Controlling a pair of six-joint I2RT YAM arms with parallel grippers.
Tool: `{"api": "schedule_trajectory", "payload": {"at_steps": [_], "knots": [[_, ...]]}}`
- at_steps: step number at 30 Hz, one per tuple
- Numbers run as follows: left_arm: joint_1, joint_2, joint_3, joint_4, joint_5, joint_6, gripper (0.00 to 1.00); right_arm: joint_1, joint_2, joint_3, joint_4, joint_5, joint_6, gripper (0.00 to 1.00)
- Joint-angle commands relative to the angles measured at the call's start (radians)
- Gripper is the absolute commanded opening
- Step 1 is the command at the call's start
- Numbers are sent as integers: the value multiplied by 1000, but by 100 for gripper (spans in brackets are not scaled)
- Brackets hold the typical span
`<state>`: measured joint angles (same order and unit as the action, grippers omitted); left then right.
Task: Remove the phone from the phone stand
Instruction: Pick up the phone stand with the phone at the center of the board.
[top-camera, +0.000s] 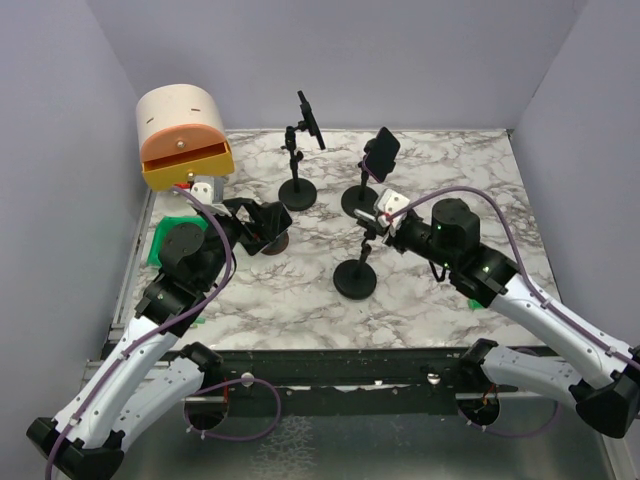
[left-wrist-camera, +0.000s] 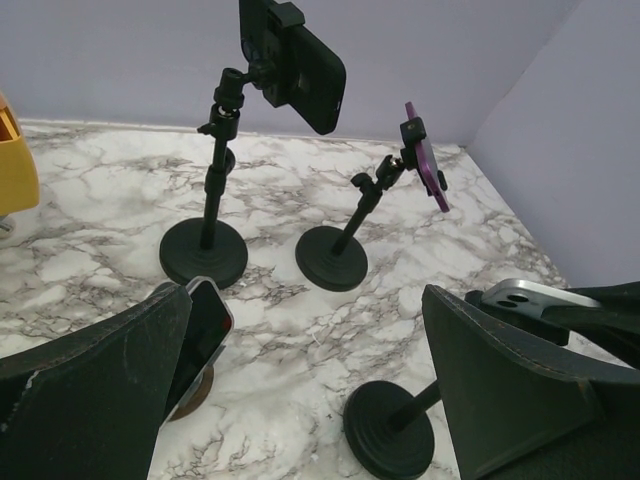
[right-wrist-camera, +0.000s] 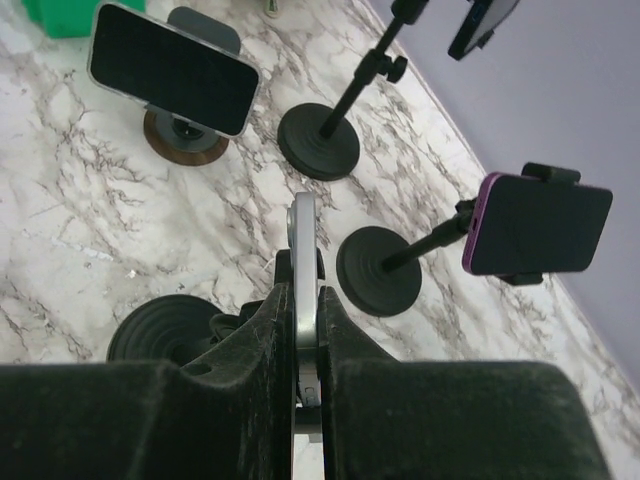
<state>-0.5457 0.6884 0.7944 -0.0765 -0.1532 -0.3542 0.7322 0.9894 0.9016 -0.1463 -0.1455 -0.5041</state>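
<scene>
Marble tabletop (top-camera: 300, 295) looks slick, so the right gripper (right-wrist-camera: 304, 310), pinched narrow on the silver phone (right-wrist-camera: 303, 225), might drag the stand (top-camera: 355, 279) over.

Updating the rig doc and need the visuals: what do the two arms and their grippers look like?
The left arm and right arm both have white link shells and round black joint housings with small green lights. A purple cable loops along each. The left gripper and right gripper are black, with broad flat fingers scuffed at the edges.
</scene>
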Motion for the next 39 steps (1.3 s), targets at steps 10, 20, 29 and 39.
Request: {"api": "schedule_trajectory", "payload": {"at_steps": [10, 20, 29, 39], "knots": [[-5, 25, -13, 14, 16, 10, 99, 7, -53, 176, -33, 350, 313, 1], [-5, 74, -165, 391, 504, -26, 99, 36, 12, 309, -141, 500, 383, 1], [-125, 292, -131, 670, 649, 50, 96, 163, 82, 443, -280, 598, 441, 1], [-212, 520, -27, 649, 676, 251, 85, 174, 50, 399, -295, 613, 501, 0]]}}
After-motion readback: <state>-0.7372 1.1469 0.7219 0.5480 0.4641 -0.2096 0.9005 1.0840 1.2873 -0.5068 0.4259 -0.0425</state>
